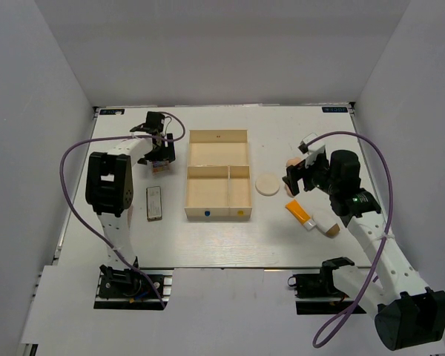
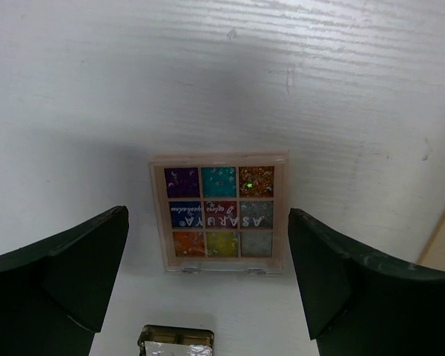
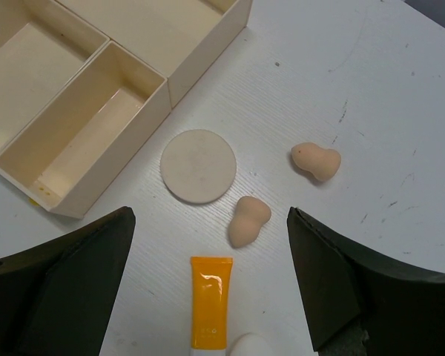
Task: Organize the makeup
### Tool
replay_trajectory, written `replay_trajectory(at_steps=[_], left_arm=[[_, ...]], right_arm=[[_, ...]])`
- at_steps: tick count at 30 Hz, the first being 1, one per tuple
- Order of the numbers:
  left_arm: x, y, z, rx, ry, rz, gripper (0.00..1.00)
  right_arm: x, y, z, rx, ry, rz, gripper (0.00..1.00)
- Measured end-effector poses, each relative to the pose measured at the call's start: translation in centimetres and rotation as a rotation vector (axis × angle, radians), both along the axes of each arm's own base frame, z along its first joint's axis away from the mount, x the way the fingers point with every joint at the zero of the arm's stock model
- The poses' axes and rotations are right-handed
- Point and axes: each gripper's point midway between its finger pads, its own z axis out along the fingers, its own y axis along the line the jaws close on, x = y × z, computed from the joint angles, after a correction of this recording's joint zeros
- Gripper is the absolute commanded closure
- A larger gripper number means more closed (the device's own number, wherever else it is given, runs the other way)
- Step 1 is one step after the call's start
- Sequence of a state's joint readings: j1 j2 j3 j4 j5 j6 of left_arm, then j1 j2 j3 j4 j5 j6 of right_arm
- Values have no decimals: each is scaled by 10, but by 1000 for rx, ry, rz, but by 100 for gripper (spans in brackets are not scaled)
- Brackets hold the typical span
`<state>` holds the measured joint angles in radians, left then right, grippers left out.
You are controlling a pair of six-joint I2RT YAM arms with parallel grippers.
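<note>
Left pincer (image 2: 208, 222) spread wide over the multicolour palette (image 2: 219, 213), which lies flat on the desk (image 2: 319, 89) left of the tray (image 1: 188, 185). Right pincer (image 3: 210, 215) equally wide above the round pad (image 3: 199, 165), two sponges (image 3: 249, 221) and orange tube (image 3: 211, 300).

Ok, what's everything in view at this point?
tray: one, pale wood, three empty compartments, table centre
nine-colour palette: one, left of tray
grey-brown palette: one, nearer left base
round pad: one, cream, right of tray
sponges: two, peach, beyond pad
tube: one, orange, near sponges
bottle: one, white, brown cap, beside tube
left gripper: open, over nine-colour palette
right gripper: open, over sponges
</note>
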<state>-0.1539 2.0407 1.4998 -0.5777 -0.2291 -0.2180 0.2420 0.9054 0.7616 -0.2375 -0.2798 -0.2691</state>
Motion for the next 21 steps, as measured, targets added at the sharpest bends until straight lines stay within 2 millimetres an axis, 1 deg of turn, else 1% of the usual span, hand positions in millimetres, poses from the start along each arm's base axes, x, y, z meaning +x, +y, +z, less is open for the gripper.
replay_trajectory(at_steps=[7, 12, 14, 17, 18, 19, 21], left_arm=[[-9, 0, -13, 2, 58, 6, 2], [-9, -1, -13, -5, 62, 9, 2], [-9, -1, -13, -7, 63, 11, 4], [-9, -3, -14, -17, 68, 9, 14], [-9, -4, -15, -23, 70, 9, 18], [-8, -5, -15, -28, 71, 8, 26], [-8, -5, -16, -27, 72, 4, 35]], right_arm=[[0, 2, 0, -7, -2, 0, 11], [0, 2, 0, -8, -2, -2, 11], [0, 2, 0, -7, -1, -2, 11], [0, 2, 0, -6, -1, -3, 11], [0, 2, 0, -5, 0, -3, 11], [0, 2, 0, -5, 0, -3, 11], [-1, 2, 0, -4, -1, -3, 11]])
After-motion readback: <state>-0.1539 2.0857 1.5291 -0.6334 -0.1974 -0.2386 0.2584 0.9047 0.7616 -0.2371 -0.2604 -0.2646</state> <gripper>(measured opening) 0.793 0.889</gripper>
